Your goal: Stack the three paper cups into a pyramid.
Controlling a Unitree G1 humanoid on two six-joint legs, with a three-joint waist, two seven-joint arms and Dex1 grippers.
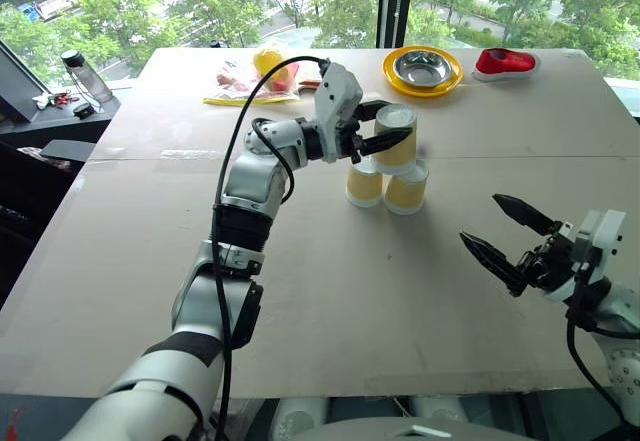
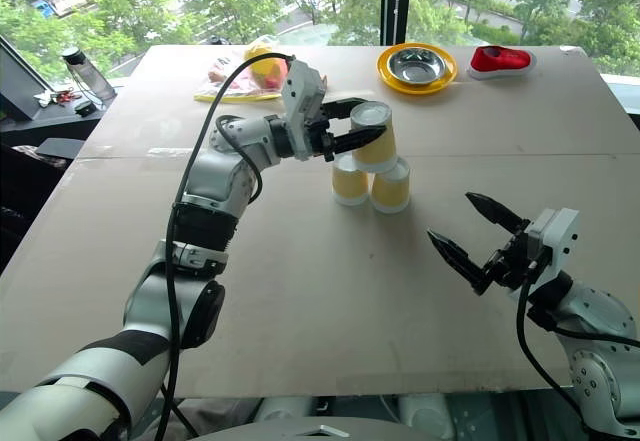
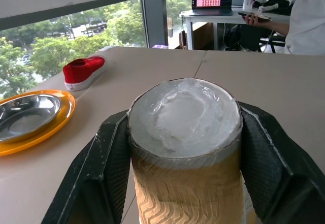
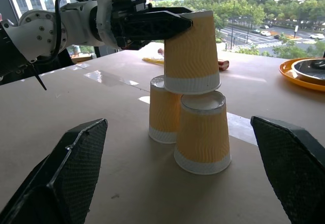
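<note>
— Where's the third cup just now?

— The left gripper [image 1: 385, 126] has it, fingers clamped on its ribbed sides near the base; the top cup [image 1: 396, 137] is upside down like the two base cups [image 1: 387, 186], which stand touching side by side on the table [image 1: 330, 291]; from the head views it looks already seated on them.

— And is it?

— The right wrist view says not quite, I'd judge; the top cup's rim [image 4: 193, 84] looks tilted, resting on the nearer cup [image 4: 202, 132] and barely over the farther one [image 4: 163, 109]; so it's held high on the body to leave the rim free for settling; it likely needs no nudging across the gap before letting go.

— The other arm?

— The right gripper [image 1: 508, 236] hangs well apart, near the table's edge, its fingers spread wide and empty; out of the way, I suppose.

— Anything the left wrist adds?

— The cup's white base [image 3: 184, 115] squeezed between both pads; beyond, the steel bowl [image 3: 23, 115] on its yellow plate [image 3: 61, 117], a red shoe [image 3: 84, 71], and a person seated at a desk.
</note>
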